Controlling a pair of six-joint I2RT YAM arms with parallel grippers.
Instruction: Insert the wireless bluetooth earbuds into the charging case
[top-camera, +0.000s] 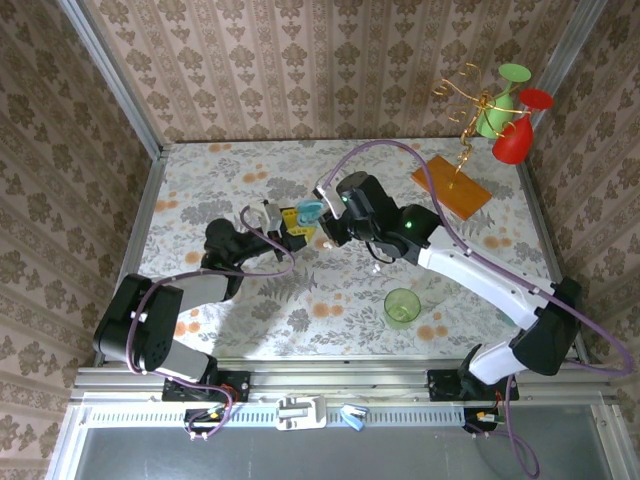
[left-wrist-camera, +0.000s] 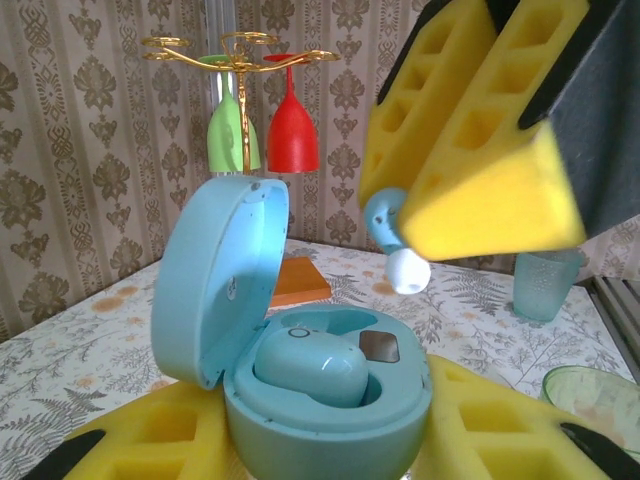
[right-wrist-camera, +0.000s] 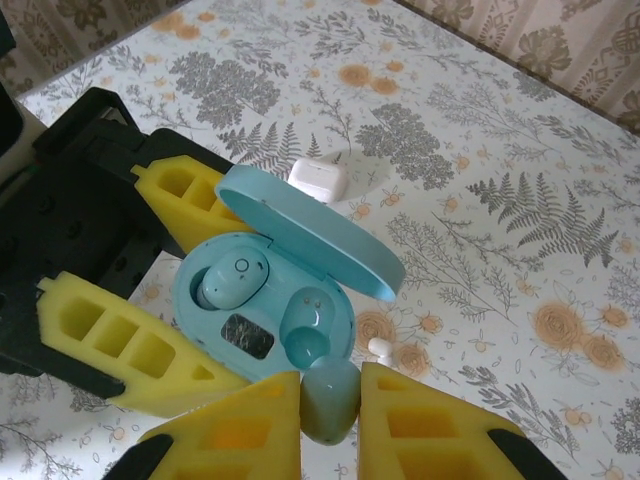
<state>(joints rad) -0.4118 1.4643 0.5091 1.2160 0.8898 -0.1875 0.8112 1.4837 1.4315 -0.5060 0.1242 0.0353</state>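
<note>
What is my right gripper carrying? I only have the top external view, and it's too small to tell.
Observer: The right gripper pinches a pale-blue earbud with a white tip.
Operator: Is the case ready?
Observer: Yes, the charging case stands open, clamped between the left gripper's yellow pads.
Operator: Anything inside already?
Observer: One seated earbud, ring-marked, fills a slot.
</note>
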